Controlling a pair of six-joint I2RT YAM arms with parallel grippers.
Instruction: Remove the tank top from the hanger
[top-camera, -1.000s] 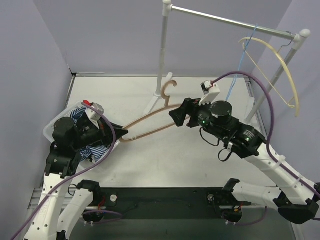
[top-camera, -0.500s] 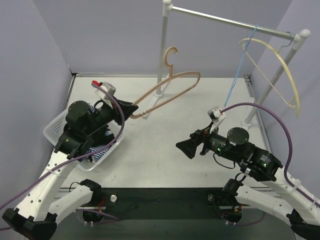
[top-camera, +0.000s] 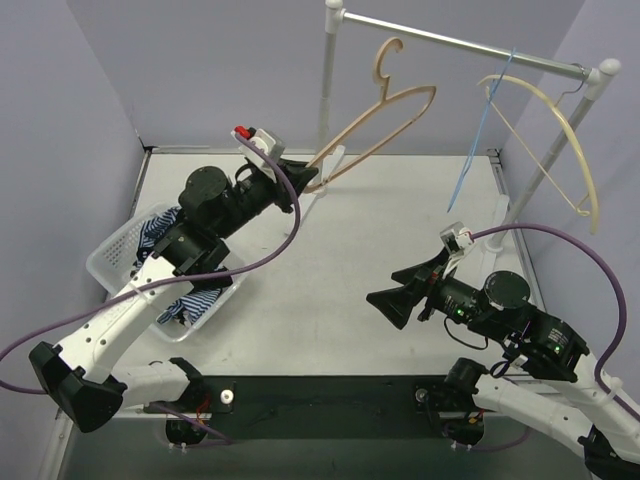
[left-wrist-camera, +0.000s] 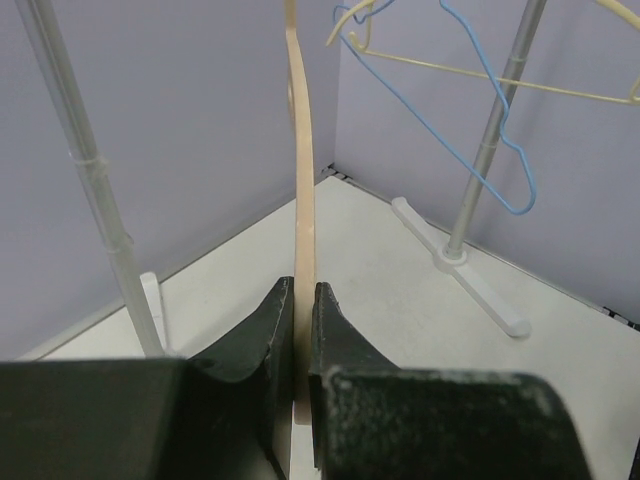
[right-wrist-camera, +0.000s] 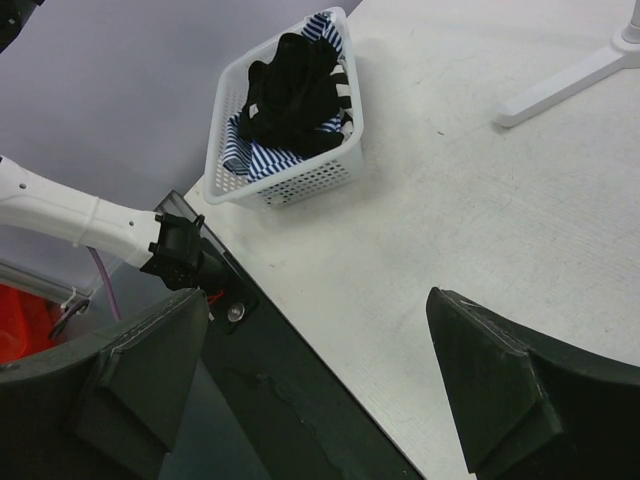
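My left gripper (top-camera: 308, 180) is shut on the left end of a bare tan wooden hanger (top-camera: 385, 115) and holds it high, its hook just under the rack's rail (top-camera: 460, 42). In the left wrist view the hanger (left-wrist-camera: 303, 190) stands edge-on, pinched in the gripper (left-wrist-camera: 303, 300). A black garment (right-wrist-camera: 295, 85) and a blue-and-white striped garment (right-wrist-camera: 265, 160) lie in the white basket (right-wrist-camera: 290, 175); I cannot tell which is the tank top. My right gripper (top-camera: 385, 300) is open and empty above the table, also in its own view (right-wrist-camera: 320, 310).
The white basket (top-camera: 105, 255) sits at the table's left. A cream hanger (top-camera: 570, 130) and a blue hanger (top-camera: 480, 140) hang at the rail's right end. The rack's posts (top-camera: 325, 100) and feet (right-wrist-camera: 570, 75) stand at the back.
My left gripper has carried the hanger up and to the right toward the rail. My right gripper let go of the hanger and drew back to the near right.
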